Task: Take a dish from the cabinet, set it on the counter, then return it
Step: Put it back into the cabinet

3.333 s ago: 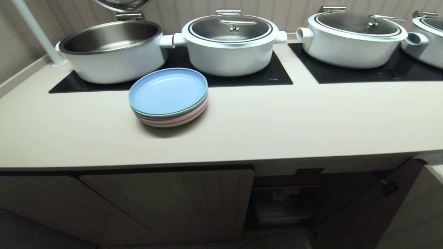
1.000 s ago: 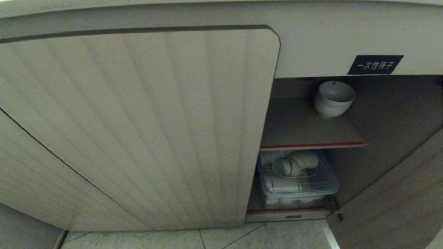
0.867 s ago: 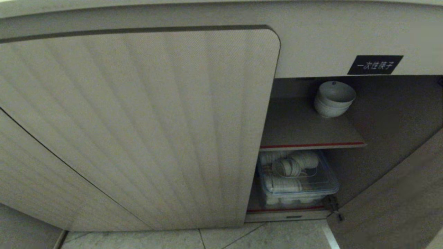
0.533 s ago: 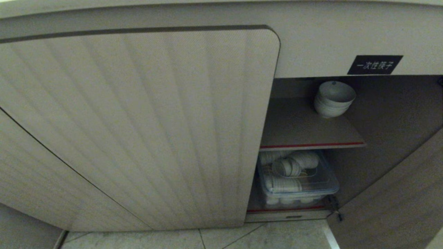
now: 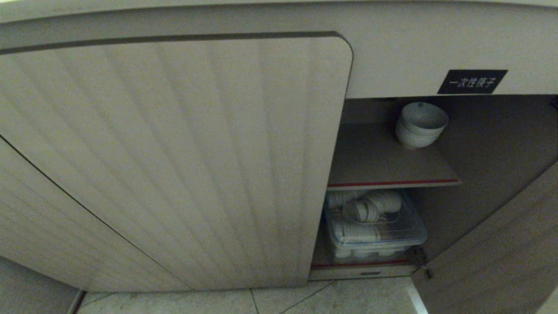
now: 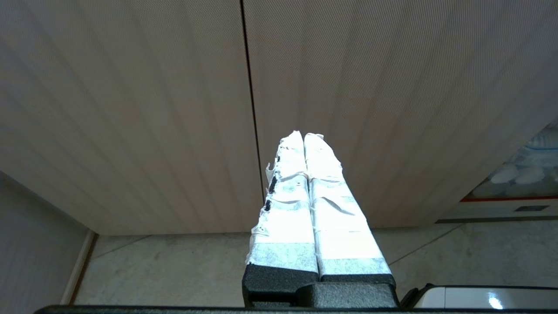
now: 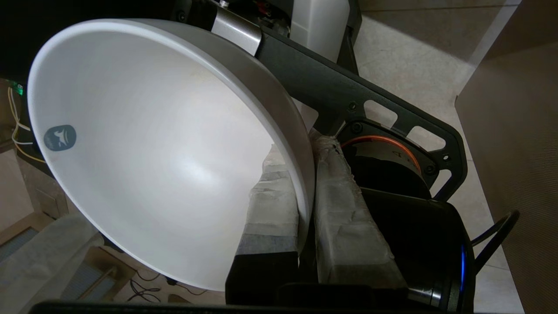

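The right gripper (image 7: 305,174) has its jaws clamped on the rim of the dish (image 7: 152,148), one taped finger (image 7: 268,196) inside the bowl, the other against its outer wall; the bowl hangs tilted, its hollow facing the wrist camera. Only the right wrist view shows this. The head view shows neither arm: it shows the cabinet (image 5: 436,174) open beneath a black label (image 5: 472,81), with a stack of white bowls (image 5: 419,125) on the red-edged shelf (image 5: 383,174) and a clear bin (image 5: 375,231) of crockery below that shelf. The left gripper (image 6: 304,136), jaws pressed together and empty, points at the ribbed door (image 6: 370,87) beside the opening.
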